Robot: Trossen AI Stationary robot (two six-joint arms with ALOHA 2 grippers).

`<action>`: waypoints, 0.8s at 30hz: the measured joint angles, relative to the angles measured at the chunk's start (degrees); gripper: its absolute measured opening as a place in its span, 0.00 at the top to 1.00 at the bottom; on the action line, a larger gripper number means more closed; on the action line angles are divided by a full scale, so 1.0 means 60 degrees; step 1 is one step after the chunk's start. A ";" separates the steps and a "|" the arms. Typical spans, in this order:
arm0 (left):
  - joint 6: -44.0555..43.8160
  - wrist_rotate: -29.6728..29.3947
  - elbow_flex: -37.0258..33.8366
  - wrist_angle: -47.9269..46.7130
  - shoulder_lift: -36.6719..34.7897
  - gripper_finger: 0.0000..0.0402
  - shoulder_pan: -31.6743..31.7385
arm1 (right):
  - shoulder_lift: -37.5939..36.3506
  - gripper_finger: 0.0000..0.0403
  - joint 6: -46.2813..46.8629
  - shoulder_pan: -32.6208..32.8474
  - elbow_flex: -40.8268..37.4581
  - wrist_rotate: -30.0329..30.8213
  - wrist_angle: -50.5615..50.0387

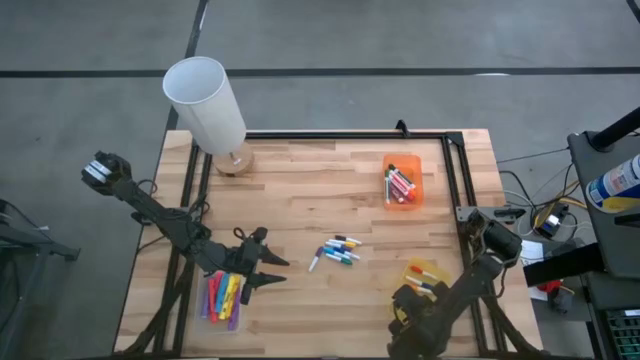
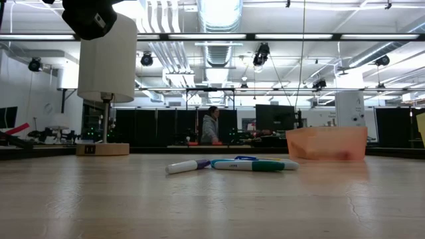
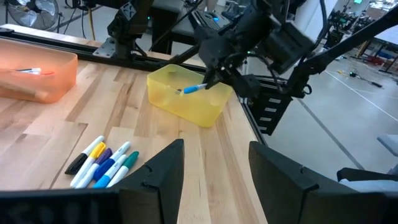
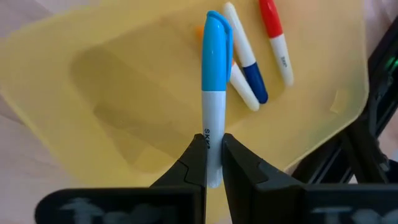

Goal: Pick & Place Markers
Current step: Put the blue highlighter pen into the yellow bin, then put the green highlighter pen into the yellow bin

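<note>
Our right gripper [image 4: 213, 163], clamped on a blue-capped marker [image 4: 216, 81], hovers over the yellow bin [image 4: 99, 93]; next we release it inside, left gripper [image 3: 211, 165] partly open

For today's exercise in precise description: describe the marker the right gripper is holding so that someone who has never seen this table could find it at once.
Start at the yellow bin near the table's right front corner. Just above it, the right gripper is shut on a marker with a white barrel and light-blue cap. Unlike the red-capped marker and dark-blue-capped marker lying in the bin, it is pinched between the fingers.
</note>
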 joint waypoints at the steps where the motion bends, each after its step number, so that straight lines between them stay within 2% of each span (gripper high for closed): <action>1: -0.0001 0.0000 0.0000 0.0000 0.0000 0.57 0.0000 | 0.0000 0.94 -0.0036 -0.0001 -0.0105 -0.0019 0.0059; 11: -0.0012 0.0000 0.0000 -0.0004 0.0000 0.57 0.0000 | 0.0004 0.93 -0.0573 -0.0004 -0.0688 -0.0491 -0.0090; 14: -0.0012 0.0000 0.0000 -0.0004 0.0000 0.57 0.0000 | 0.0004 0.87 -0.0160 -0.0004 -0.0706 -0.0468 -0.0804; 18: -0.0016 -0.0004 0.0000 0.0000 0.0000 0.57 0.0000 | -0.0101 0.77 -0.0197 -0.0004 -0.0782 0.0032 -0.0724; 24: 0.0032 -0.0048 0.0000 -0.0006 0.0000 0.57 0.0004 | -0.0297 0.62 -0.0130 -0.0025 -0.0734 0.0095 -0.0707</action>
